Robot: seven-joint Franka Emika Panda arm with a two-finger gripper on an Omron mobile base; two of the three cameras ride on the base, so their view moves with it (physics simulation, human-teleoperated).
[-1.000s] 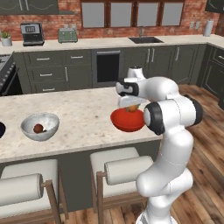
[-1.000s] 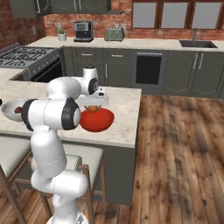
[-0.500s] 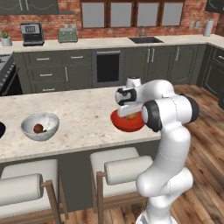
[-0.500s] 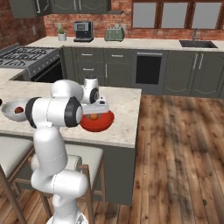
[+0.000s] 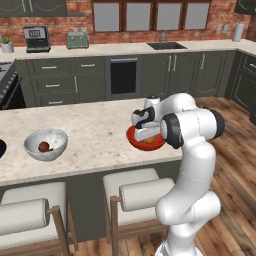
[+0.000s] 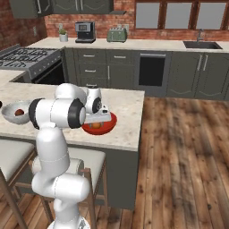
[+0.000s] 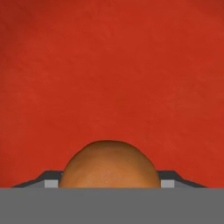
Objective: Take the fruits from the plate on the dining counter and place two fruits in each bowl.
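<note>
My gripper (image 5: 146, 134) reaches down into the glossy red bowl (image 5: 134, 142) near the right end of the dining counter (image 5: 95, 127). It is shut on an orange fruit (image 7: 109, 165), and the hand view shows this fruit between the fingers, close above the red bowl's inner floor (image 7: 109, 65). From the right base view, the gripper (image 6: 96, 119) and the orange fruit (image 6: 95, 126) sit inside the red bowl (image 6: 107, 129). A dark red-brown fruit (image 5: 44, 147) lies in the mottled grey-white bowl (image 5: 33, 140) to the left. A sliver of the dark plate (image 5: 1, 148) shows at the left edge.
Two padded stools (image 5: 142, 192) stand against the counter's near side. The counter's right edge is close beside the red bowl. Behind runs the back counter (image 5: 125, 49) with a coffee machine, toaster and sink. Wooden floor lies to the right.
The hand has dropped lower into the red bowl, carrying the orange fruit down with it. The grey-white bowl and its fruit have not moved.
</note>
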